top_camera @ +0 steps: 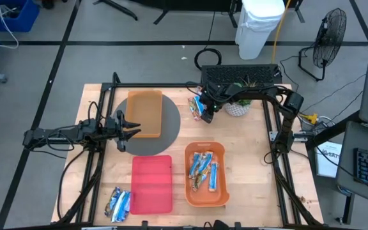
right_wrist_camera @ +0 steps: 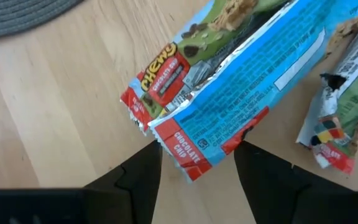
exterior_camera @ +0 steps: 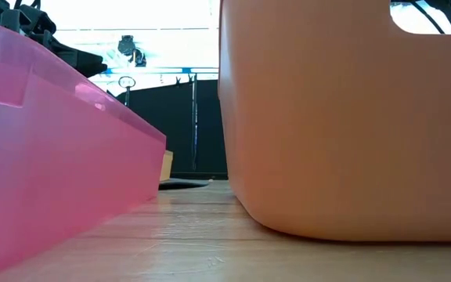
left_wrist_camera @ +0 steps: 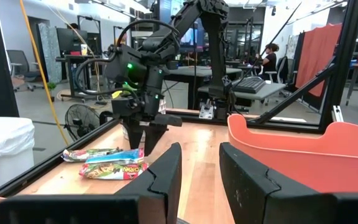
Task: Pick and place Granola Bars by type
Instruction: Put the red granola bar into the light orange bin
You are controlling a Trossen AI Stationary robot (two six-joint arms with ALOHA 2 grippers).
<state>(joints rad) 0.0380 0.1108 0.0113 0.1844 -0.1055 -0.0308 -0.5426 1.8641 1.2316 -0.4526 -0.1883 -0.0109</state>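
Observation:
A small pile of granola bars (top_camera: 197, 105) lies on the wood at the table's far side; the left wrist view shows the pile (left_wrist_camera: 110, 165) too. My right gripper (top_camera: 205, 110) (right_wrist_camera: 194, 171) points down over it, open. Its fingers stand on either side of one end of the blue-wrapped bar (right_wrist_camera: 253, 93), which lies over a Chewy bar (right_wrist_camera: 185, 59). Several blue bars (top_camera: 203, 171) lie in the near orange tray (top_camera: 204, 146). Two silvery-blue bars (top_camera: 118, 203) lie by the red tray (top_camera: 152, 185). My left gripper (top_camera: 131, 126) (left_wrist_camera: 201, 180) hovers open over the grey mat (top_camera: 139, 145).
A shallow orange tray (top_camera: 144, 114) sits on the grey mat, beside my left gripper. A potted plant (top_camera: 237, 107) stands to the right of the pile, and a black mesh panel stands behind, beyond the table's edge. A black frame rail (top_camera: 158, 85) borders the table. The low view is filled by the pink tray (exterior_camera: 53, 157) and orange tray (exterior_camera: 351, 117).

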